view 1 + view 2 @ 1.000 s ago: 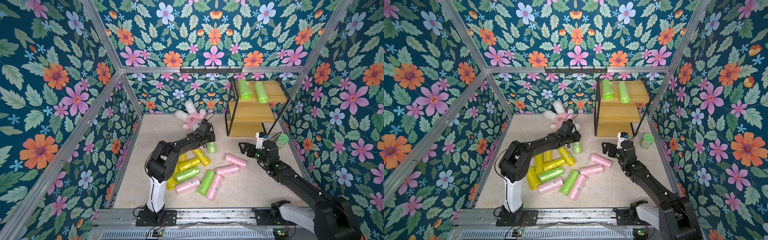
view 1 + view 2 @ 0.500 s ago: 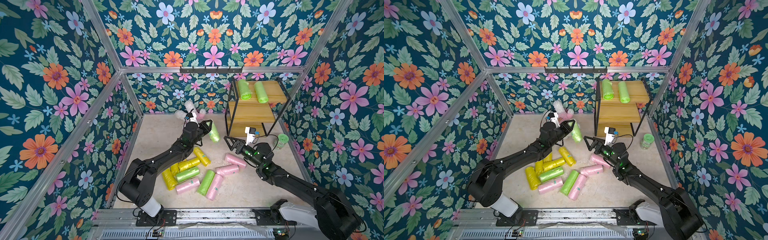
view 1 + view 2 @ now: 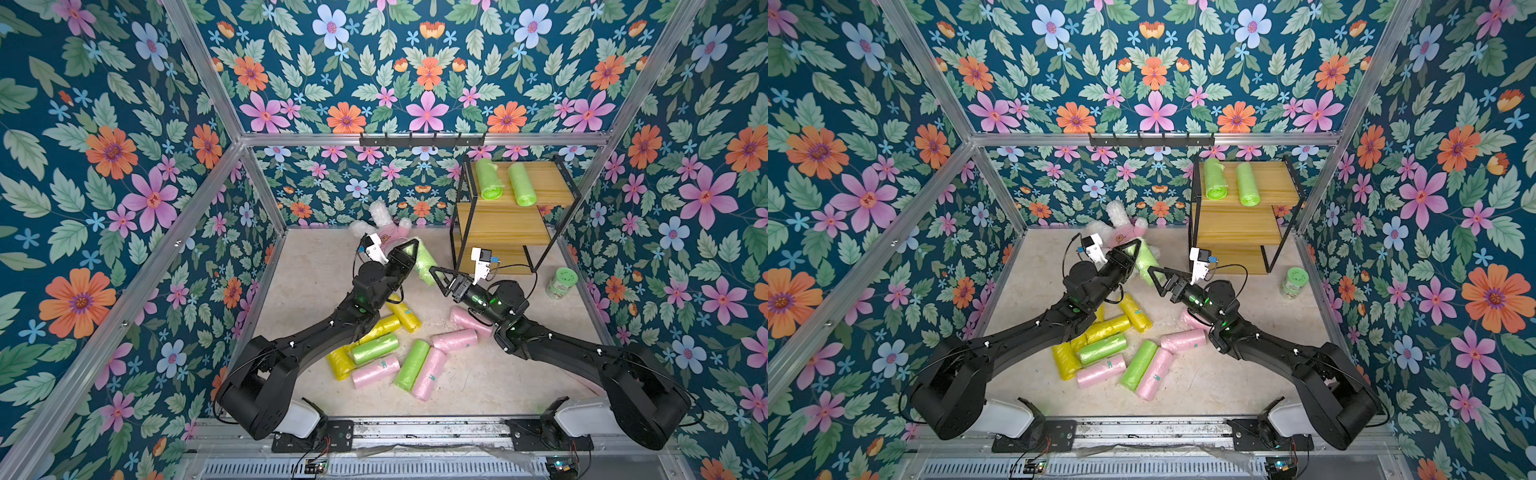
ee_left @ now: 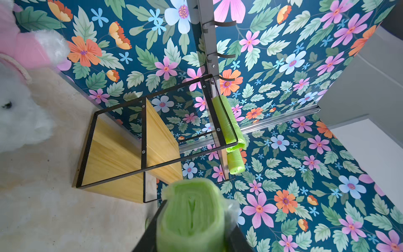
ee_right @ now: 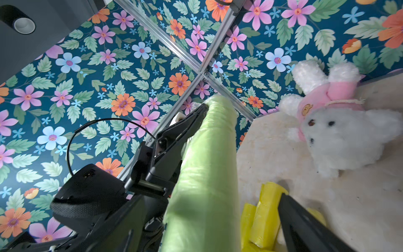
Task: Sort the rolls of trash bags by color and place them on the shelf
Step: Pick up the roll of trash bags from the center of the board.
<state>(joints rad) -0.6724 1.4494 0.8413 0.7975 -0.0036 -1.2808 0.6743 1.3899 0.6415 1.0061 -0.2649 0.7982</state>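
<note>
My left gripper (image 3: 409, 250) is shut on a lime green roll (image 3: 424, 264), held off the floor in mid-scene; its end shows at the bottom middle of the left wrist view (image 4: 192, 216). My right gripper (image 3: 437, 277) is open right beside that roll's lower end, and in the right wrist view the roll (image 5: 209, 163) lies between its fingers (image 5: 305, 229). Two green rolls (image 3: 489, 178) (image 3: 523, 189) lie on the top board of the shelf (image 3: 511, 220). Yellow (image 3: 378, 326), green (image 3: 411, 363) and pink rolls (image 3: 428, 374) lie piled on the floor below both arms.
A white and pink plush rabbit (image 3: 380, 224) lies at the back wall behind the left gripper. A small pale-green lidded jar (image 3: 561, 282) stands on the floor to the right of the shelf. A black hook rail (image 3: 422, 139) runs along the back frame.
The left gripper has lifted the green roll from the floor and carried it up. The right gripper has swung left to it, staying open.
</note>
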